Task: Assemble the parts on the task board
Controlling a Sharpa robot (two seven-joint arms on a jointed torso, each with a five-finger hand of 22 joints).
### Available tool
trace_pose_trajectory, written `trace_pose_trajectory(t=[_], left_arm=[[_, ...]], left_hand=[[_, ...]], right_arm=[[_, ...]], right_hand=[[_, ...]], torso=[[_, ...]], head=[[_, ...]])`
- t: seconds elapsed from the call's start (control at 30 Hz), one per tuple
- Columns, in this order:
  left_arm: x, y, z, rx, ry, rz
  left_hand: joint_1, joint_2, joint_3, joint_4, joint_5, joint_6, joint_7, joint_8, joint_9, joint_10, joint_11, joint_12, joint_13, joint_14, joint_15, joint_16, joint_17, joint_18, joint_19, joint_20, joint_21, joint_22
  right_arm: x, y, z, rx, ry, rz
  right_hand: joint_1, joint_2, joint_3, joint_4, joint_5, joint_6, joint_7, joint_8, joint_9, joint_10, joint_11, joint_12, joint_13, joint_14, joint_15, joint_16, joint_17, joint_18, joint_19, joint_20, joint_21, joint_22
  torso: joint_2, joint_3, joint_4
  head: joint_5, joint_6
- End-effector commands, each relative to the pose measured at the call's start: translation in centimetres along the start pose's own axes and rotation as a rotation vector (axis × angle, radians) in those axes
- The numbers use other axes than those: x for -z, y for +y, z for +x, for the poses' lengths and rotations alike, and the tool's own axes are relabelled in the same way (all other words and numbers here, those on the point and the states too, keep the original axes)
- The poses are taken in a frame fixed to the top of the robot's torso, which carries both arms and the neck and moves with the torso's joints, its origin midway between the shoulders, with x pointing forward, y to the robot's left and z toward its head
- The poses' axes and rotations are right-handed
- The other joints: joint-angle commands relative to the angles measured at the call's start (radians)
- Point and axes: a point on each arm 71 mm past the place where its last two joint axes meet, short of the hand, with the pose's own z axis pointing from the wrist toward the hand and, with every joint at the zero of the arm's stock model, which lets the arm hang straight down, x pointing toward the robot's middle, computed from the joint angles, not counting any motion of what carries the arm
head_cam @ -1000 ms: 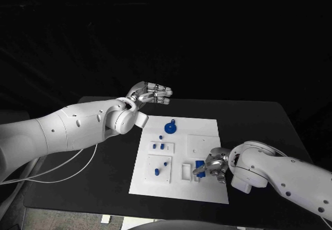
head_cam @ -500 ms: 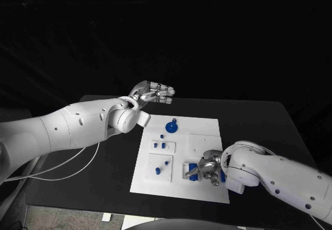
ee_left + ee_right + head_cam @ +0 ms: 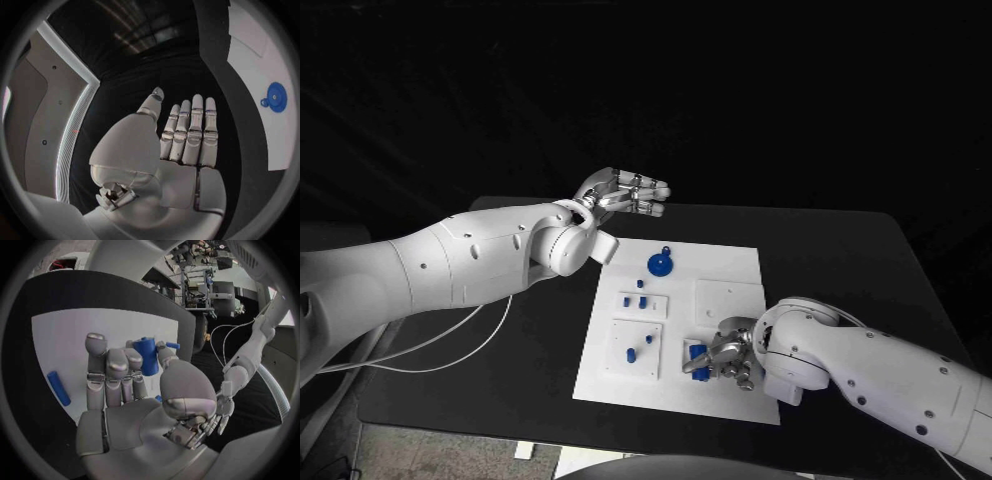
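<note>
The white task board (image 3: 727, 272) lies in the middle of the black table. My right hand (image 3: 727, 358) sits low over the board's near part and pinches a blue cylinder part (image 3: 147, 356) between thumb and fingers. A blue bar (image 3: 58, 388) lies flat on the board (image 3: 62, 335) beside that hand. A round blue part (image 3: 658, 264) stands near the board's far end, and small blue pieces (image 3: 636, 300) sit in the left-hand blocks. My left hand (image 3: 626, 192) hovers above the table's far edge, away from the board, fingers straight and holding nothing (image 3: 187, 135).
White cables (image 3: 444, 350) trail over the table's left edge under my left arm. The table's right side (image 3: 862, 270) is bare black surface. A raised white square block (image 3: 727, 297) occupies the board's right half.
My right hand has slid a little toward the board's near edge and to the left, still holding the blue cylinder. The left hand has barely moved.
</note>
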Motion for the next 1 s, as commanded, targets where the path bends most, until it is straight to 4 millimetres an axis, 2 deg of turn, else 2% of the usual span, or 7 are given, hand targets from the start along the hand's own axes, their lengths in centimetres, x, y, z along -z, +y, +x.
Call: trace_pose_trajectory(t=[0.03,0.27,0.5,0.67,0.73,0.87,1.0], left_arm=[[-0.05,-0.09,0.25,0.01,0.017,0.005],[-0.08,-0.1,0.31,0.01,0.02,0.005],[-0.08,-0.09,0.34,0.011,0.022,0.002],[-0.08,-0.07,0.34,0.012,0.024,0.001],[-0.08,-0.08,0.36,0.012,0.026,0.001],[-0.08,-0.07,0.39,0.012,0.028,0.0],[-0.07,-0.07,0.39,0.012,0.029,0.0]], left_hand=[[0.0,0.005,-0.002,0.006,-0.003,0.003,0.001,-0.003,-0.001,0.003,0.0,-0.002,0.0,0.002,0.001,-0.001,0.002,0.006,0.004,0.002,0.001,-0.001],[-0.002,0.005,-0.004,0.009,-0.004,0.002,0.001,-0.004,-0.001,0.003,0.0,-0.002,0.0,0.001,0.002,-0.001,0.002,0.006,0.003,0.002,0.0,-0.002],[-0.004,0.005,-0.005,0.011,-0.004,0.002,0.001,-0.004,-0.001,0.003,0.0,-0.002,0.0,0.0,0.002,-0.001,0.002,0.006,0.003,0.002,0.0,-0.002],[-0.005,0.006,-0.006,0.012,-0.004,0.002,0.001,-0.004,-0.001,0.002,0.001,-0.002,0.0,0.0,0.002,-0.001,0.002,0.006,0.003,0.003,0.0,-0.002],[-0.004,0.005,-0.006,0.012,-0.002,0.001,0.001,-0.004,-0.001,0.002,0.001,-0.002,0.0,0.0,0.002,-0.001,0.002,0.006,0.003,0.003,0.0,-0.002],[-0.001,0.007,-0.004,0.011,0.004,0.0,0.001,-0.004,-0.001,0.001,0.001,-0.002,0.0,-0.001,0.002,-0.001,0.002,0.006,0.002,0.003,0.0,-0.002],[-0.002,0.006,-0.004,0.012,0.003,-0.001,0.002,-0.004,-0.001,0.001,0.001,-0.002,0.0,-0.001,0.002,-0.001,0.002,0.006,0.001,0.003,-0.001,-0.002]], right_arm=[[-0.22,-0.52,-0.24,0.044,-0.033,0.047],[-0.36,-0.26,-0.19,0.053,-0.035,0.046],[-0.42,-0.11,-0.16,0.055,-0.036,0.044],[-0.44,-0.11,-0.14,0.058,-0.033,0.044],[-0.45,-0.1,-0.13,0.06,-0.032,0.044],[-0.46,-0.09,-0.14,0.063,-0.032,0.045],[-0.46,-0.1,-0.17,0.064,-0.037,0.046]], right_hand=[[-0.005,0.0,0.0,0.005,-0.004,-0.009,0.001,-0.007,-0.003,-0.002,-0.007,-0.003,0.0,0.001,-0.008,-0.005,0.0,0.002,0.044,-0.007,-0.004,0.048],[-0.01,-0.003,-0.005,0.014,-0.005,-0.009,0.0,-0.007,-0.002,-0.002,-0.007,-0.004,-0.001,0.001,-0.008,-0.007,0.0,0.002,0.044,-0.007,-0.004,0.049],[-0.014,-0.021,-0.013,0.033,-0.007,-0.011,0.001,-0.007,-0.002,-0.003,-0.007,-0.007,-0.001,0.001,-0.008,-0.01,0.001,0.002,0.044,-0.008,-0.005,0.05],[-0.025,-0.069,-0.012,0.068,-0.01,-0.013,0.001,-0.006,-0.004,-0.004,-0.007,-0.012,-0.002,0.0,-0.01,-0.012,0.002,0.0,0.044,-0.01,-0.009,0.049],[-0.016,-0.106,0.018,0.106,-0.009,-0.015,0.002,-0.006,-0.007,-0.005,-0.007,-0.017,-0.001,0.001,-0.01,-0.014,0.005,-0.002,0.045,-0.011,-0.011,0.049],[-0.001,-0.134,0.038,0.137,-0.01,-0.015,0.002,-0.006,-0.01,-0.006,-0.006,-0.022,0.0,0.002,-0.01,-0.017,0.008,-0.002,0.044,-0.011,-0.015,0.048],[0.005,-0.15,0.044,0.158,-0.01,-0.019,0.003,-0.006,-0.011,-0.006,-0.005,-0.025,0.0,0.002,-0.009,-0.021,0.008,-0.001,0.044,-0.011,-0.018,0.048]], torso=[[0.0,0.0,-0.0021],[0.0,0.0004,-0.0022],[0.0,-0.0002,-0.0014],[0.0,-0.0002,-0.002],[0.0,-0.0002,-0.002],[0.0,-0.0001,-0.0018],[0.0,-0.0004,-0.0019]], head=[[0.002,0.002],[0.001,0.001],[0.001,0.002],[0.003,0.002],[0.003,0.002],[0.004,0.002],[0.005,0.001]])
